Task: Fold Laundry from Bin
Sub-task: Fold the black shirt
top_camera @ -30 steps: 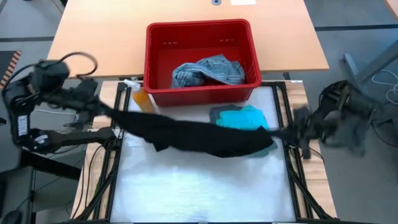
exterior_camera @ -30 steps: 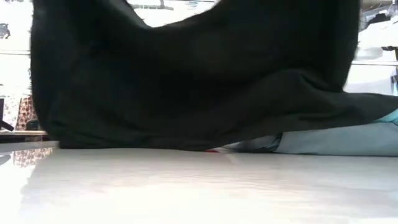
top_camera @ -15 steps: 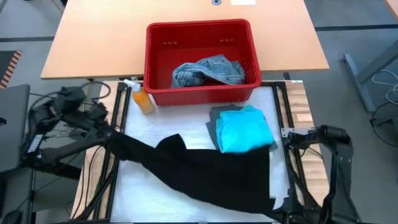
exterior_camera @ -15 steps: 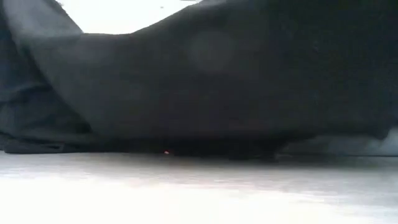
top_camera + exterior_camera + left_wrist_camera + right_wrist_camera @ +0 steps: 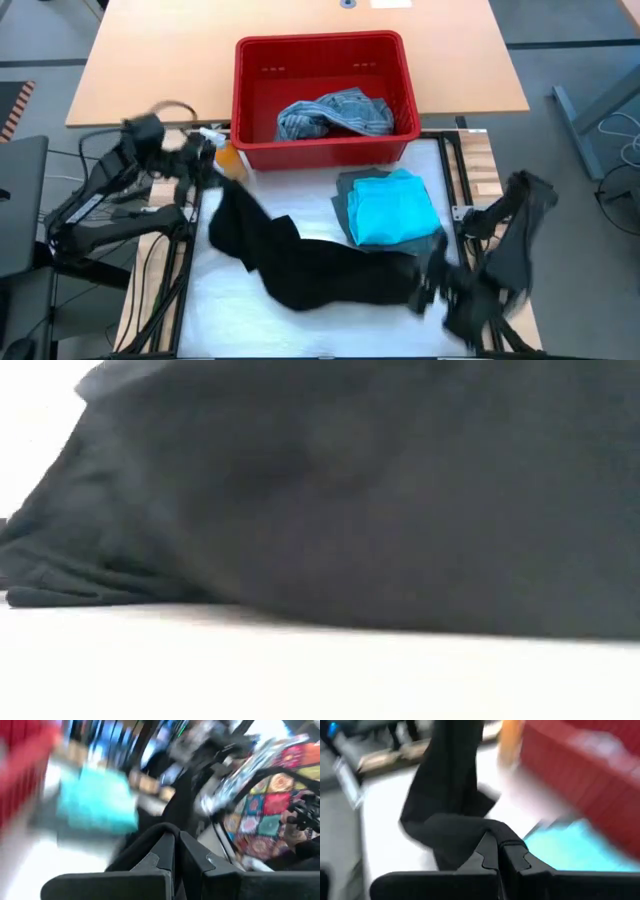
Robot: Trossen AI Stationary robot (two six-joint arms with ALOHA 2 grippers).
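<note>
Both my claws are pinching the black garment [image 5: 310, 268]. My left claw [image 5: 212, 172], pressed together on one end of it, is up at the left edge of the desk [image 5: 300, 330], just beside the orange spray bottle [image 5: 228, 158] and the near left corner of the red bin [image 5: 320, 148]. My right claw [image 5: 432, 280], also closed on cloth, is low at the near right. Each wrist view shows black fabric nipped between that arm's own fingers.

What changed: half a second ago the cloth hung as a long diagonal band, my left claw farther out to the left and my right claw at the near right edge. A second ago it hung taut across the middle, over the folded pile. Now the left end has gone toward the bin, the right end has come inward, and the span between sags in a loose curve over the white surface. The low view is filled with dark cloth hanging over the desk.

Folded turquoise garment [image 5: 392, 208] sits on a grey-green one [image 5: 348, 184], uncovered, near the bin. Mottled blue-grey garment [image 5: 335, 112] still lies in the bin.

My read: this is a shake-and-spread, not yet a fold. The cloth hangs bunched rather than flat, so it wants another stretch before any crease.
</note>
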